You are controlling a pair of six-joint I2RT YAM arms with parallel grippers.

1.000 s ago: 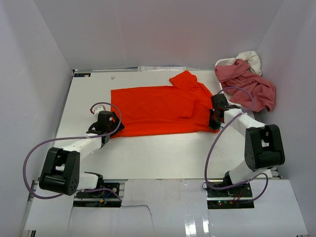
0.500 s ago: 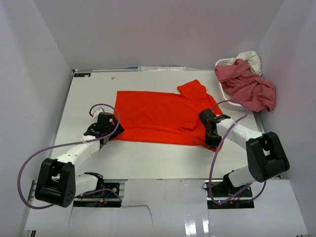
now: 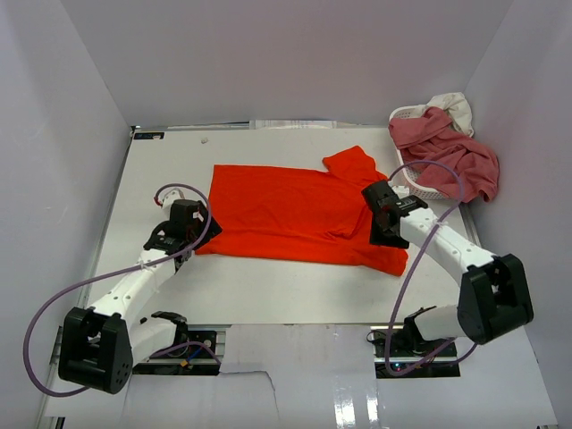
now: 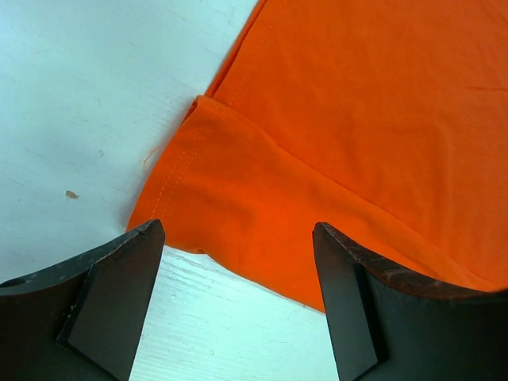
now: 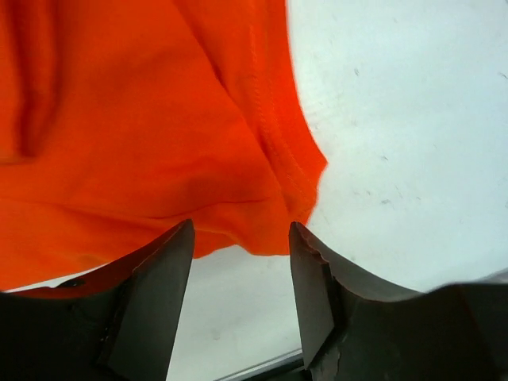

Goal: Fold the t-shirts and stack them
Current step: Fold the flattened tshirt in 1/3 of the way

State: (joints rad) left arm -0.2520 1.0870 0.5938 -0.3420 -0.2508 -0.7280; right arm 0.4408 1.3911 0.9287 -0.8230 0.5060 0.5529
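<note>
Both the left gripper (image 4: 236, 238) and right gripper (image 5: 240, 232) are hovering released over the near hem corners, the likely pinch points, of the limp orange shirt (image 3: 295, 210) lying on the table (image 3: 268, 290)

t-shirt (image 3: 286, 210) on table (image 3: 268, 286), basket (image 3: 404, 113) behind right, shirts (image 3: 447, 152) inside

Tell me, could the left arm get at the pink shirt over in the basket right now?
Probably not. The pink shirt drapes over the basket at the far right corner, while the left gripper hangs open at the orange shirt's near left corner. The right arm sits much closer.
</note>
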